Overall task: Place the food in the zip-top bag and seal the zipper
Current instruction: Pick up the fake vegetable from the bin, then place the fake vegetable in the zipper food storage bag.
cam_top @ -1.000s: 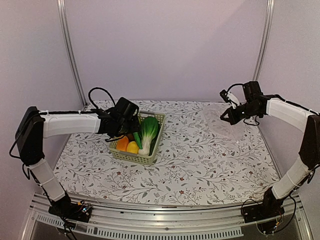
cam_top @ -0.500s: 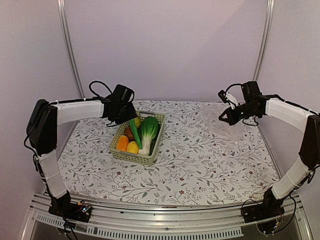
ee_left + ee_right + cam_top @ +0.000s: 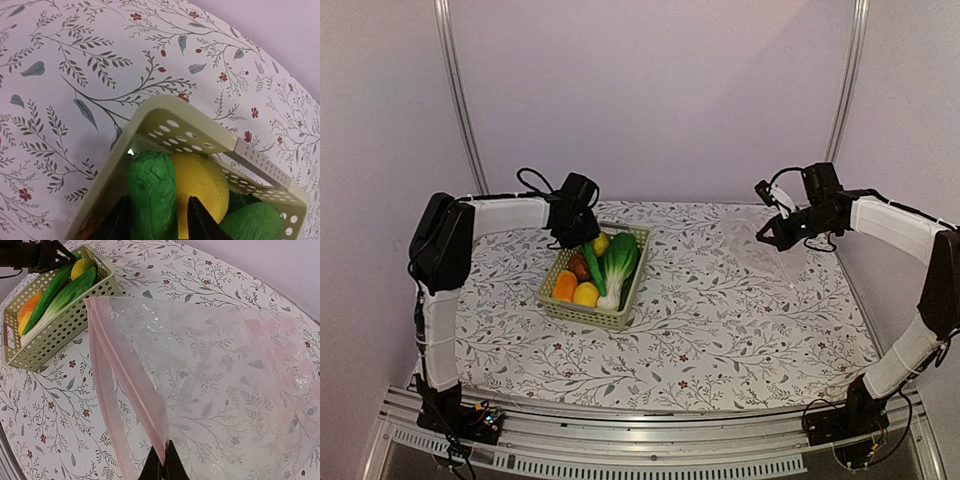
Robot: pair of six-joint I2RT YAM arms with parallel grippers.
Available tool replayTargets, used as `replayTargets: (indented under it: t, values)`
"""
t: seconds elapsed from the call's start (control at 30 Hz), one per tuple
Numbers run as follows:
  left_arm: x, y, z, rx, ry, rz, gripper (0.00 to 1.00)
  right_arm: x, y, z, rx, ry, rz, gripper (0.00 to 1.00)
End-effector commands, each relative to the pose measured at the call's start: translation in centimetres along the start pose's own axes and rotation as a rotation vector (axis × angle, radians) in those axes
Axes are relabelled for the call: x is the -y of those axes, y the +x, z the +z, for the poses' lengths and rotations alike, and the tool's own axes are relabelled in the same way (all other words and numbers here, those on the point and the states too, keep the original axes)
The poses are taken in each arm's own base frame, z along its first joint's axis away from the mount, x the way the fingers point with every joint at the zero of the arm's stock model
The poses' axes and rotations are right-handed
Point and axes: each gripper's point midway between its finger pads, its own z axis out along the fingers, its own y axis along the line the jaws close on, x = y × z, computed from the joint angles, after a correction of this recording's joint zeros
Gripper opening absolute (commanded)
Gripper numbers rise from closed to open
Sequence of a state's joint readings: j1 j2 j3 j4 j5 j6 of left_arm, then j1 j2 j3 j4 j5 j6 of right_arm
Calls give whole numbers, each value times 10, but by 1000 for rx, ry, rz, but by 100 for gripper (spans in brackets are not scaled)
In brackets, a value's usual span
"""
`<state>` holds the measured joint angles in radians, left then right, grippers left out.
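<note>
- The table [image 3: 720, 330] wears a cloth printed with leafy sprigs. Pale lilac walls close it in, with a metal post [image 3: 458, 100] in each back corner.
- A pale green lattice basket [image 3: 588, 314] sits left of centre. All the food I can see lies inside it.
- The basket's far corner wall rises right beside the cucumber's tip, and a round yellow piece [image 3: 202, 182] is pressed against the cucumber on its other side.
- The bok choy [image 3: 617, 262] lies alongside the cucumber [image 3: 151, 192], white stem toward the near end.
- An orange piece [image 3: 564, 287], a second yellow piece [image 3: 586, 295] and a brown piece [image 3: 579, 266] fill the near-left part of the basket.
- The left gripper [image 3: 157, 222] reaches down over the basket's far-left corner. Its fingers stand on either side of the cucumber's end and very near it. I cannot tell whether they are pressing it yet.
- The zip-top bag [image 3: 225, 390] is far off at the right back of the table, well apart from the basket. It is clear, crinkly and faintly pink.
- The right gripper [image 3: 161, 467] is pinched tight on the zipper [image 3: 125, 380]. That pale pink strip runs up from the fingers toward the basket side, so this edge is lifted.
- The rest of the bag trails away to the right over the cloth.
</note>
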<state>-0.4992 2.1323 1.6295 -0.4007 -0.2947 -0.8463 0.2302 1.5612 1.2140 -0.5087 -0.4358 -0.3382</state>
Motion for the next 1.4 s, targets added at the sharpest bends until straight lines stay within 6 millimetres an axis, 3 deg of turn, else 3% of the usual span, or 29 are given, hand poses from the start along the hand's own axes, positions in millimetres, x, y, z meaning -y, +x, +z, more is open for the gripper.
replayTargets:
  t: [0.0,0.17,0.27,0.4,0.67,0.83,1.0,1.23,1.37]
  values:
    - [-13,5,9,-26,-52,-10,35,-7,6,4,-18,-29,-5,0]
    - [-6,0,1,-21,-16,-6,17,-8,3,0,-15,-28,-9,0]
    - [8,-12,-24,22,28,3,9,-9,-3,-4,-12,-31,-3,0]
    - [40,-36,-74,172,139,39,0,-11,-17,-13,-6,-34,7,0]
    - [124,-58,-206,530,481,144,0,-22,-39,-24,-5,-77,22,0]
    - [170,-40,-288,720,706,233,0,-33,-49,-30,-5,-112,25,0]
    - [203,-15,-358,912,911,306,0,-43,-54,-33,-13,-163,42,0]
    - [236,12,-402,1066,1131,322,0,-60,-53,-30,-27,-263,71,0]
    - [253,20,-413,1155,1192,309,0,-65,-52,-31,-33,-284,79,0]
